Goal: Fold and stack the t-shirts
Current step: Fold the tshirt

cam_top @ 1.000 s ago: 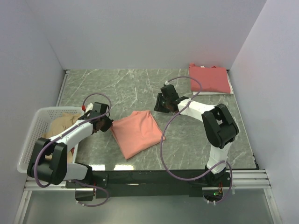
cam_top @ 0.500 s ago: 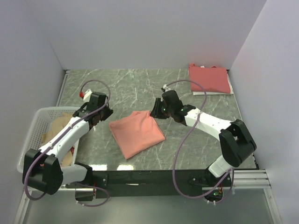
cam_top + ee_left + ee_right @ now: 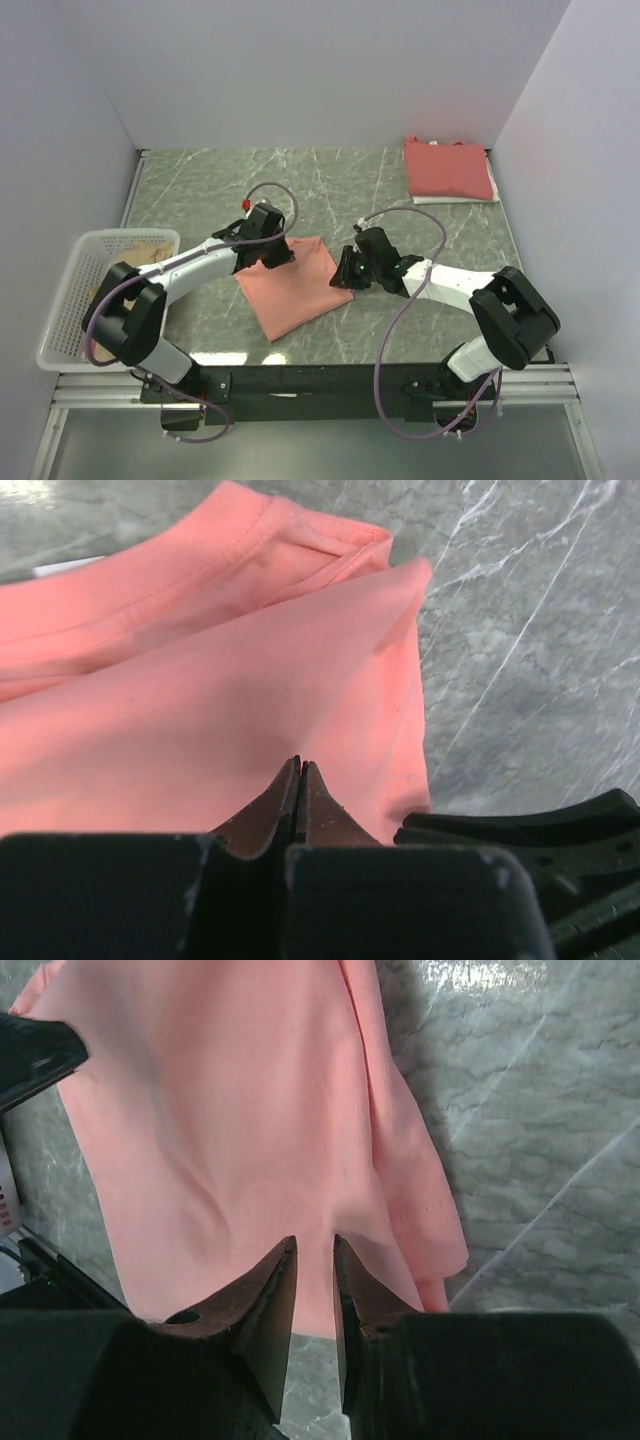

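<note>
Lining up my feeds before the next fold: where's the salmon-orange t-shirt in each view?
Top external: salmon-orange t-shirt at table centre, between the arms.
Left wrist: fills left and centre.
Right wrist: fills upper left and centre.
Shared landmark: green marble tabletop.

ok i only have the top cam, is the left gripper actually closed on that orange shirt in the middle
Observer: In the left wrist view the left gripper has its fingers pressed together, tips above the salmon-orange t-shirt. I can't tell whether any cloth is pinched.
Operator: and the right one
Observer: The right gripper has its jaws a narrow gap apart, tips over the same shirt.
Operator: which part of the shirt is it at
Observer: It is just beside the stitched hem, where layered edges lie on the marble.
</note>
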`<move>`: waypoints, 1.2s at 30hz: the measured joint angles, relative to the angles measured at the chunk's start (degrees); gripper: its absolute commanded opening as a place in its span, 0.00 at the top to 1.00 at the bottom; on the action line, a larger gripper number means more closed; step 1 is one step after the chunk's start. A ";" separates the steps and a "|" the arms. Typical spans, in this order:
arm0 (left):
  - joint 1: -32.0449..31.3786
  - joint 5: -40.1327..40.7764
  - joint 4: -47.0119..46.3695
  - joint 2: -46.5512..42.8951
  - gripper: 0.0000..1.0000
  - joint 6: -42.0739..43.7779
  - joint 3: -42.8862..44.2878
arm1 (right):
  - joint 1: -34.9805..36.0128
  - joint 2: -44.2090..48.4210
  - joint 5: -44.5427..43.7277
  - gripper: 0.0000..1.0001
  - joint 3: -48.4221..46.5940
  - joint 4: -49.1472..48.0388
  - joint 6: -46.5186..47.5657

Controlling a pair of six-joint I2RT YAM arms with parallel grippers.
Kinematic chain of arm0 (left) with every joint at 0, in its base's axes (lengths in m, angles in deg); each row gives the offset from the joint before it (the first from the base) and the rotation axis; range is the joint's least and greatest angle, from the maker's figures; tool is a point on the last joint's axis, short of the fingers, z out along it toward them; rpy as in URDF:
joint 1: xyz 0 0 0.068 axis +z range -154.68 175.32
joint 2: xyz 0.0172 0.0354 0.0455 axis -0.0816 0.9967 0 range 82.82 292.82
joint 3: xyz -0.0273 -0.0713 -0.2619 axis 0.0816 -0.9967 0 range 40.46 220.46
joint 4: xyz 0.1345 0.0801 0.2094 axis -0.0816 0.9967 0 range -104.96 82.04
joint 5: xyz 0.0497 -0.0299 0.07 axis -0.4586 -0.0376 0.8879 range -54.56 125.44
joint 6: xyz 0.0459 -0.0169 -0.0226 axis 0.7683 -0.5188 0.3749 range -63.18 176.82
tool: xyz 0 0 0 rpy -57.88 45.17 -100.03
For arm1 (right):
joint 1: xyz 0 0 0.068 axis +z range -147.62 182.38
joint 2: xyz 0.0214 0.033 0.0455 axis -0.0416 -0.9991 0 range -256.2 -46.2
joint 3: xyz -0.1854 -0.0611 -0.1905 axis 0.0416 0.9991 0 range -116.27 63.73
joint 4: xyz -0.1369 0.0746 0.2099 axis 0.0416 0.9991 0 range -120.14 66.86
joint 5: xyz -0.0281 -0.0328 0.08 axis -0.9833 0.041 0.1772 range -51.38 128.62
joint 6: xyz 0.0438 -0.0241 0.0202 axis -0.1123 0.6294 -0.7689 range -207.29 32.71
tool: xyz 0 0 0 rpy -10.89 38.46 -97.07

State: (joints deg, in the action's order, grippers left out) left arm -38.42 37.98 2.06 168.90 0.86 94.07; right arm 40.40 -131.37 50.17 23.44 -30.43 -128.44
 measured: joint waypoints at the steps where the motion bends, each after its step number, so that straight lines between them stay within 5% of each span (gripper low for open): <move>1: -0.04 -0.55 -0.76 0.87 0.99 0.13 0.00 | 0.00 0.20 0.11 0.72 0.31 -0.17 -0.13; 14: 5.70 -3.72 -5.70 14.34 0.99 1.22 2.45 | 0.09 -4.04 1.16 0.73 0.17 -3.87 -0.59; 36: 8.79 -7.43 -8.66 15.52 0.99 2.40 2.67 | 3.76 2.64 6.54 0.73 -1.31 -6.16 -1.36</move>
State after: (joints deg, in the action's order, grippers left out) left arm -29.63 30.55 -6.60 184.42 3.26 96.73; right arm 44.16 -128.72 56.71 22.12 -36.59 -129.79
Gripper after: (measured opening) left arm 0.013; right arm 0.269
